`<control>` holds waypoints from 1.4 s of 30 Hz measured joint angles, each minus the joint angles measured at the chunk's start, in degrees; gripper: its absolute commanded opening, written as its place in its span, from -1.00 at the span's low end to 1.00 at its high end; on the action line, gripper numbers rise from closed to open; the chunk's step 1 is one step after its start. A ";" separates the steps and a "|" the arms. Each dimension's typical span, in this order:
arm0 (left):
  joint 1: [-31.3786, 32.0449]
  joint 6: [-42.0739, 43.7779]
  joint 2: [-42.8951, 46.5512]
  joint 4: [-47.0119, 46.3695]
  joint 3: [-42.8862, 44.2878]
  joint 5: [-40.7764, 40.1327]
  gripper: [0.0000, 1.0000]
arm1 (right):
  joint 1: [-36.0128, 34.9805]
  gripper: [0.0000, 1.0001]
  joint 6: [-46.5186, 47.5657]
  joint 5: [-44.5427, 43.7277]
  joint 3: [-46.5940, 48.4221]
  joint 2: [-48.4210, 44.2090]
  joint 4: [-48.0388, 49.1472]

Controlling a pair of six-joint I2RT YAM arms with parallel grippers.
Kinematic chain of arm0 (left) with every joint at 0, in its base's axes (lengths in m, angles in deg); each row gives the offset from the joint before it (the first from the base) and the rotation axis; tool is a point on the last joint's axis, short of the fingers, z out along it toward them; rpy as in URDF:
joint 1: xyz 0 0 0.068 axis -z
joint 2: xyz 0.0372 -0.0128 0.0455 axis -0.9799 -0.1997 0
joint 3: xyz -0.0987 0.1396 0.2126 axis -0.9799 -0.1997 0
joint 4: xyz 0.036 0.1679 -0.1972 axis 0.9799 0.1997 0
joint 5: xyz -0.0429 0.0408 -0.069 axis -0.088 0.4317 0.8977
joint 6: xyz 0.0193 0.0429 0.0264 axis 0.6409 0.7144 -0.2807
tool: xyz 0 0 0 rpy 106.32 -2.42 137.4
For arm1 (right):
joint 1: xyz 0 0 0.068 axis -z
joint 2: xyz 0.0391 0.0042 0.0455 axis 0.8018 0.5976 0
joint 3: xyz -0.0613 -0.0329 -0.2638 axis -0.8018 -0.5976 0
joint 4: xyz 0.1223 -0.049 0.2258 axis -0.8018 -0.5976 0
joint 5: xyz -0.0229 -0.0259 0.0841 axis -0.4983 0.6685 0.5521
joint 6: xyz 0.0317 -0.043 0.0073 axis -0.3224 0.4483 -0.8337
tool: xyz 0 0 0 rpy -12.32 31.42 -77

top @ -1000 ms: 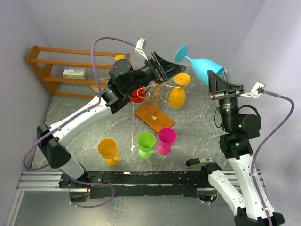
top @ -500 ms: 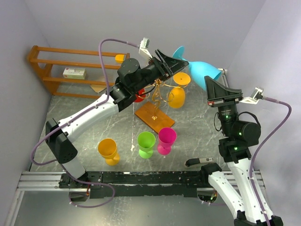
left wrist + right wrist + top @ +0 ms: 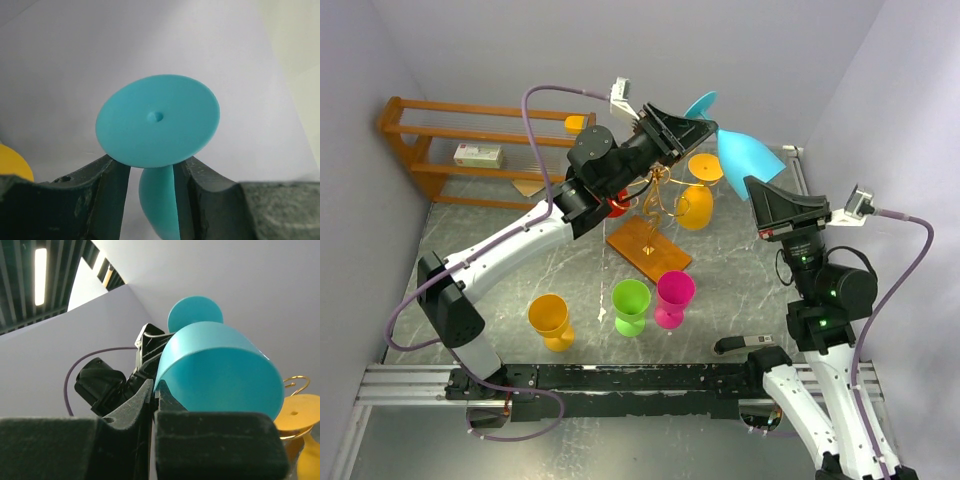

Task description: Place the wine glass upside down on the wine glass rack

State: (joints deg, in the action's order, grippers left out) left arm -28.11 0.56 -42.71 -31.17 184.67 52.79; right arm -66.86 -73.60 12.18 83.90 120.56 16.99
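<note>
- Nearest, three cups stand upright in a row on the grey table (image 3: 740,260): an orange cup (image 3: 550,318), a green cup (image 3: 630,303) and a pink cup (image 3: 674,297). The green and pink ones are close beside each other.
- Just behind them sits the rack (image 3: 655,200), a gold wire post with curled arms on a wooden base (image 3: 648,250) that lies at a slant.
- A yellow glass (image 3: 697,207) hangs upside down from an arm on the rack's right side. A red glass (image 3: 613,205) shows on its left, partly hidden by the left arm.
- The wine glass (image 3: 745,160), light blue, is in the air above and to the right of the rack. It is tilted, with its foot (image 3: 157,120) toward the back left.
- The right gripper (image 3: 152,390) is clenched on the bowl's rim, the wall pinched between its fingers.
- The left gripper (image 3: 703,125) has a finger on either side of the glass just under the foot. The foot hides the stem, but the fingers are still closing and do not grasp it yet.
- Farthest, a wooden shelf (image 3: 420,150) at the back wall carries a small box (image 3: 478,155); its print is too small to read.
</note>
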 measured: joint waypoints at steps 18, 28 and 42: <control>0.48 -1.84 -0.92 -4.63 0.22 0.20 -0.84 | 0.09 -1.00 -4.59 6.82 -1.81 0.07 -0.92; 0.48 4.74 -0.59 -6.95 -0.31 0.24 -0.86 | 0.00 0.12 -2.67 6.08 3.89 0.09 -15.82; 0.61 24.15 3.61 -15.37 -9.25 12.09 -0.86 | 0.00 0.16 -0.04 -9.03 24.85 -0.42 -49.03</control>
State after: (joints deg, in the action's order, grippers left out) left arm -27.50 24.72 -39.11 -46.54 175.42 64.87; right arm -66.86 -73.65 3.15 108.75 120.14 -32.04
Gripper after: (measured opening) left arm 0.119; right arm 0.599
